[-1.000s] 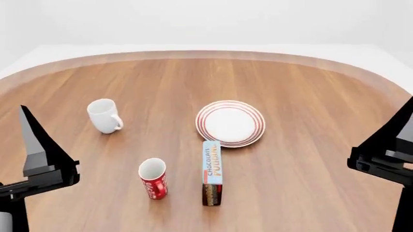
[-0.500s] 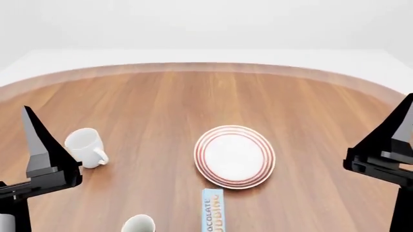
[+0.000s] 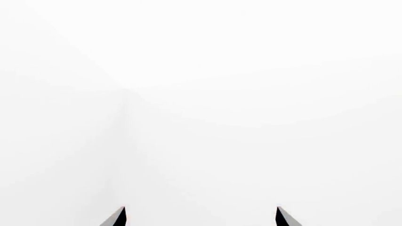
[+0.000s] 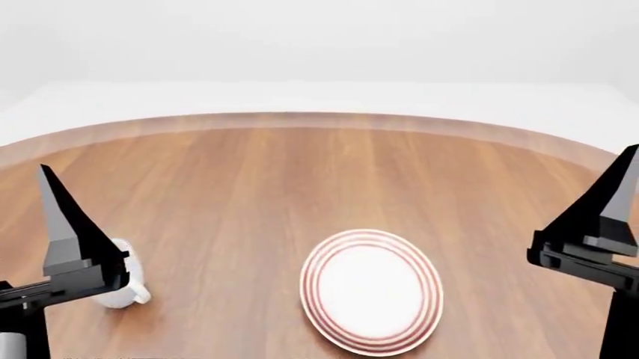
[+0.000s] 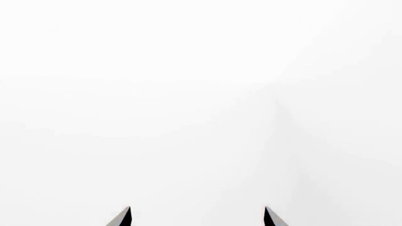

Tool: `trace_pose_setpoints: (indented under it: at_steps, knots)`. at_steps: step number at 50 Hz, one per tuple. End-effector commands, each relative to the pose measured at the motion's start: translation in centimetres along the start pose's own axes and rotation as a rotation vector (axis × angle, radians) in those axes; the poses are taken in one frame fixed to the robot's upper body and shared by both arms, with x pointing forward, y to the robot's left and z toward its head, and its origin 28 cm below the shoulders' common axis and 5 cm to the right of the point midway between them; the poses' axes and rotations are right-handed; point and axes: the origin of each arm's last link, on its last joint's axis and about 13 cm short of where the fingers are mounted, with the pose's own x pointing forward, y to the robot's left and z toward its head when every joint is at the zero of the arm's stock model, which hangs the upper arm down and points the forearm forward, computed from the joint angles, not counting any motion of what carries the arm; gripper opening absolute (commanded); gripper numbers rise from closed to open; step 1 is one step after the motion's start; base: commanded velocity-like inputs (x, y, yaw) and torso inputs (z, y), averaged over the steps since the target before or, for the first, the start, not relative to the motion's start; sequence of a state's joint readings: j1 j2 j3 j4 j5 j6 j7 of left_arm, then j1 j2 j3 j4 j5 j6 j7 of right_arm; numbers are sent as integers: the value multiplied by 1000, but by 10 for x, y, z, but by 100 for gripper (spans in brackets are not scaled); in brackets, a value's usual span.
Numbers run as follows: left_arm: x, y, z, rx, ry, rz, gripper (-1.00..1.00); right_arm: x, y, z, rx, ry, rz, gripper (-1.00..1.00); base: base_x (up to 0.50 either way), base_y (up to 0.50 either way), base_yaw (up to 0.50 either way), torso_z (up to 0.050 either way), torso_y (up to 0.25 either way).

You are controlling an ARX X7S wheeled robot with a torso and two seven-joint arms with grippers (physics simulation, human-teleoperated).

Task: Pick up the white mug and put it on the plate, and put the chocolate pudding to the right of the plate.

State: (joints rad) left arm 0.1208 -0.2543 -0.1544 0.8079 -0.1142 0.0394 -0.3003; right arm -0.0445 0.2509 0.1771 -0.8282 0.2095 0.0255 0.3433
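Head view shows the plate (image 4: 372, 291) lying flat on the wooden bench (image 4: 299, 179), low in the picture and a little right of centre, its red rings facing up and its white middle bare; nothing sits on it. The white mug (image 4: 122, 285) stands on the bench well to the left of the plate, mostly hidden behind the left claw (image 4: 62, 247). Only part of its rounded body and the loop of its handle show, the handle sticking out on the side toward the plate; whether it is upright or tipped cannot be told from what shows. The chocolate pudding is not in any picture.

The left claw rises as a dark pointed shape at the left edge of the head view, the right claw (image 4: 599, 235) likewise at the right edge, both above the bench and touching nothing.

The left wrist view shows only two dark fingertips (image 3: 116, 217) set well apart against a blank white backdrop, so the left claw is spread with nothing between its tips. The right wrist view shows the same: two fingertips (image 5: 122, 217) wide apart, the right claw spread and empty. Neither wrist view shows the bench, mug or plate.
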Motion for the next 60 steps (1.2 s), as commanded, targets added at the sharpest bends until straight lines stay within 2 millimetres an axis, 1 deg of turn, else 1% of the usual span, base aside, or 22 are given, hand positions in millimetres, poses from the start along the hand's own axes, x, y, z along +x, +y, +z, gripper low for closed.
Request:
trace_pose_setpoints:
  at_steps: [1, 2, 6, 9, 11, 14, 24, 26, 34, 51, 55, 59, 60]
  knots:
    - [0, 0, -1, 0, 0, -2, 100, -1, 0, 0, -13, -9, 5, 100, 500, 8, 0, 0, 0]
    - [0, 0, -1, 0, 0, -2, 100, -1, 0, 0, -33, -13, -5, 100, 500, 9, 0, 0, 0]
    - [0, -1, -1, 0, 1, -2, 100, -1, -1, 0, -26, -18, -12, 100, 462, 11, 0, 0, 0]
    - [-1, -1, 0, 0, 0, -3, 100, -1, -1, 0, -29, -28, -13, 100, 0, 0, 0, 0, 0]
    - [-1, -1, 0, 1, 2, -3, 100, -1, 0, 0, -62, -37, -2, 100, 0, 0, 0, 0, 0]
    - [-1, -1, -1, 3, 4, -5, 100, -2, 2, 1, -87, -51, 7, 100, -14, 500, 0, 0, 0]
    - [-2, -2, -3, 13, 12, -6, 100, -2, 1, -1, -75, -40, -3, 100, -12, 499, 0, 0, 0]
    - [-2, -2, -4, 22, 18, -6, 100, -2, 0, 0, -55, -43, -17, 100, 0, 6, 0, 0, 0]
    - [-5, -3, -7, -1, 33, -45, 100, -1, -1, -1, -64, -39, -36, 100, 0, 0, 0, 0, 0]
    - [-4, -4, -9, 16, 52, -41, 100, -1, -1, -1, -62, -38, -33, 100, 0, 0, 0, 0, -239]
    - [-4, -5, -9, 13, 63, -31, 100, -2, -1, -1, -62, -37, -33, 100, 0, 0, 0, 0, 0]
    - [-2, -11, -9, 41, 121, -16, 100, -2, 0, -1, -62, -36, -32, 100, 0, 0, 0, 0, 0]
    - [-1, -15, -9, 20, 181, -2, 100, -1, 0, -1, -61, -37, -33, 100, 0, 0, 0, 0, 0]
